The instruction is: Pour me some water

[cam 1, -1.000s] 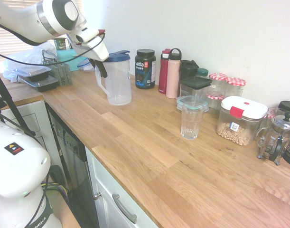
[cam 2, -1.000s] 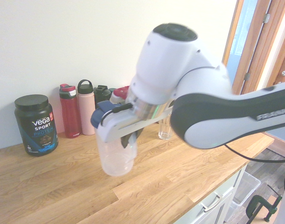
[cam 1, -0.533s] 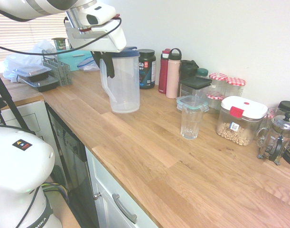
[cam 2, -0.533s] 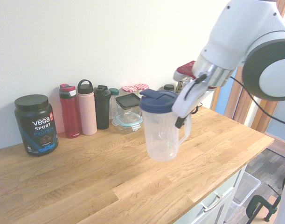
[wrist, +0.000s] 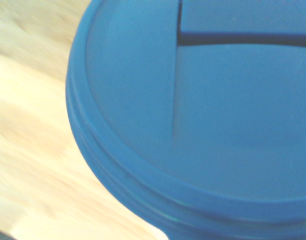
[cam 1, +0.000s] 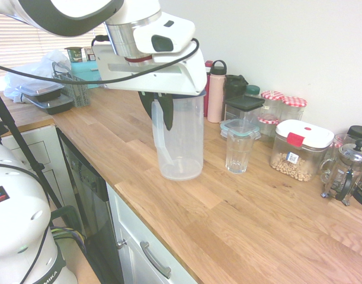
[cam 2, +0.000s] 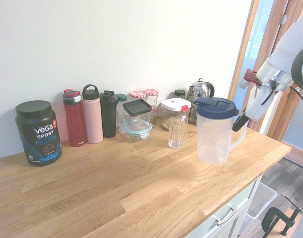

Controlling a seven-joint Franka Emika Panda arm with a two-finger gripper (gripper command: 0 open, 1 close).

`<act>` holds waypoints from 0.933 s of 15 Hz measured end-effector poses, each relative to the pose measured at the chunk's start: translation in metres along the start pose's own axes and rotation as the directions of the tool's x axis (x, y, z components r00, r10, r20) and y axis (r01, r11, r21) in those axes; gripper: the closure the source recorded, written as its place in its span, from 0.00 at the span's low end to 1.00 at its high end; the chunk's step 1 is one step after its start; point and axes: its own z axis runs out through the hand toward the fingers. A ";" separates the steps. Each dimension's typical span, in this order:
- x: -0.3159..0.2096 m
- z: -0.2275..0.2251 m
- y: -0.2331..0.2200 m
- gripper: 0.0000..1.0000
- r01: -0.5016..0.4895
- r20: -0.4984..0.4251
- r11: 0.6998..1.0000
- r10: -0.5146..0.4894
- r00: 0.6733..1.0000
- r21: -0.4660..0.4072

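A clear plastic pitcher (cam 1: 182, 142) with a blue lid (cam 2: 215, 107) hangs upright just over the wooden counter (cam 1: 169, 195). My gripper (cam 2: 239, 123) is shut on its handle, on the side away from the wall. The blue lid (wrist: 193, 125) fills the wrist view. An empty drinking glass (cam 1: 238, 152) stands on the counter close beside the pitcher, toward the wall; in the second exterior view the glass (cam 2: 176, 132) is left of the pitcher (cam 2: 214, 139). I cannot tell whether the pitcher holds water.
Along the wall stand a black protein tub (cam 2: 38, 132), red, pink and black bottles (cam 2: 92, 120), glass containers (cam 2: 137, 119), red-lidded jars (cam 1: 282, 103), a nut box (cam 1: 299, 149) and a French press (cam 1: 346, 173). Trays (cam 1: 47, 97) sit at the far end. The counter's front edge (cam 1: 151, 231) is near the pitcher.
The arm has carried the pitcher along the counter, from beside the protein tub to a spot next to the glass. The grip on the handle has stayed shut.
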 end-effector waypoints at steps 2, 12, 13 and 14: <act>0.005 0.003 0.023 1.00 0.014 0.015 1.000 -0.014 1.000 -0.014; 0.149 -0.028 0.018 1.00 0.017 0.141 0.955 0.027 0.990 -0.296; 0.165 -0.015 0.009 1.00 0.012 0.159 0.948 0.041 0.986 -0.319; 0.179 -0.002 0.000 1.00 0.011 0.178 0.941 0.053 0.983 -0.338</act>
